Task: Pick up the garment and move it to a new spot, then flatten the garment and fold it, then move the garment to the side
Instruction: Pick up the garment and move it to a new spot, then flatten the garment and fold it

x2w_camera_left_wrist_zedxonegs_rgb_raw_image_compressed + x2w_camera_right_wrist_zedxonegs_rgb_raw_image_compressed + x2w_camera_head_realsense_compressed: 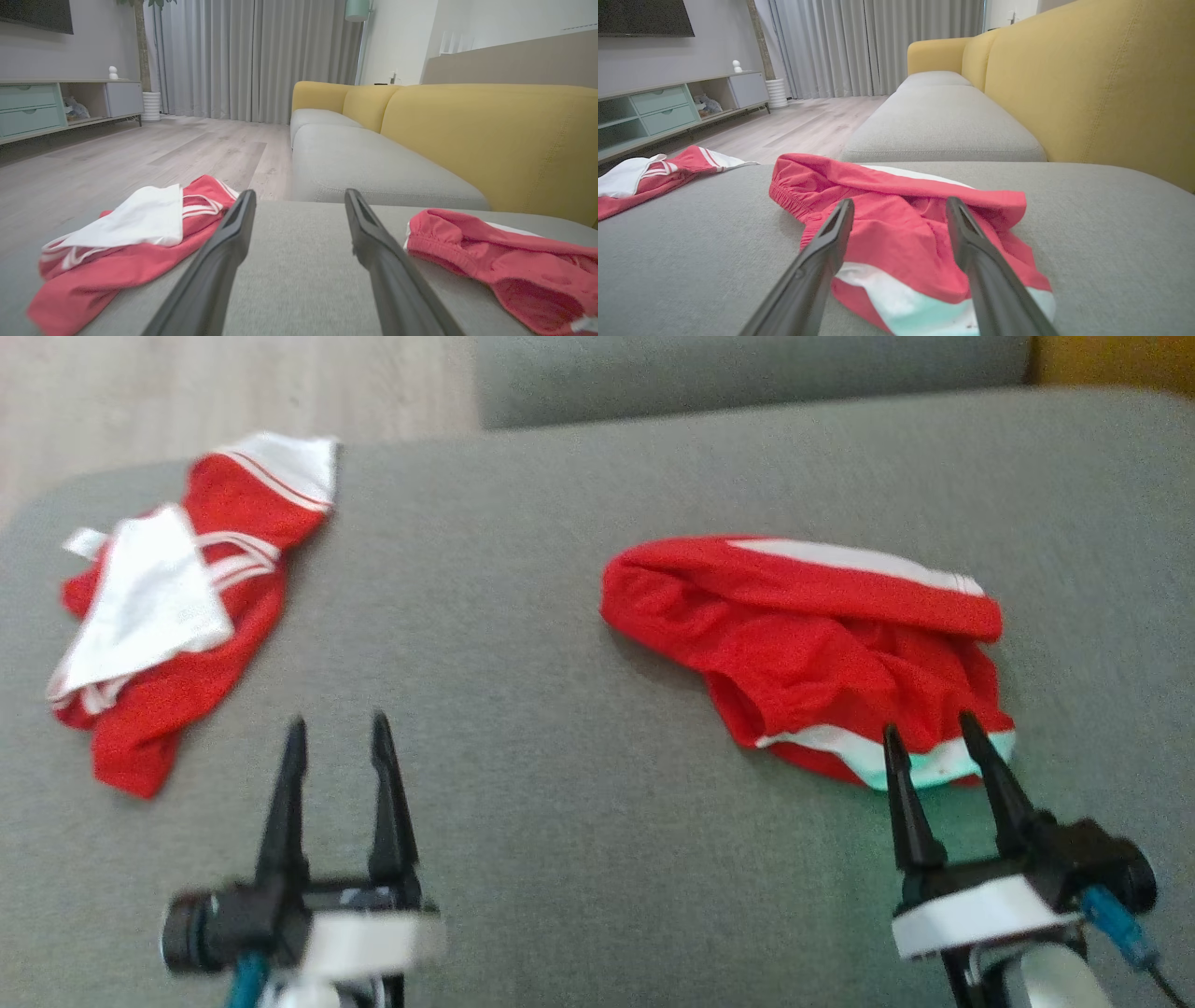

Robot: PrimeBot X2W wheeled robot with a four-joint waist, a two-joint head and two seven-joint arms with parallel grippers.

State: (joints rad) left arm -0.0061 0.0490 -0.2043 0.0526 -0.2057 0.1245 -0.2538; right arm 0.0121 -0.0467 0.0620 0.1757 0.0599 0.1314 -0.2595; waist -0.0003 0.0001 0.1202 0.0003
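Observation:
Two red and white garments lie on a grey sofa seat point(560, 709). One garment point(803, 644) is crumpled at the right, also in the left wrist view point(504, 261) and the right wrist view point(915, 224). The other garment point(177, 607) is heaped at the far left, with a white panel on top point(126, 233) point(649, 175). My left gripper point(338, 733) point(299, 200) is open over bare cushion between the two, holding nothing. My right gripper point(932, 728) point(899, 205) is open just above the near white hem of the right garment, its fingers empty.
The seat's left corner drops to a pale wood floor point(140, 158). A second grey seat cushion point(373, 168) continues beyond a gap, with a yellow backrest point(1111, 84) to the right. A low TV cabinet point(56, 102) and curtains point(252, 56) stand far off.

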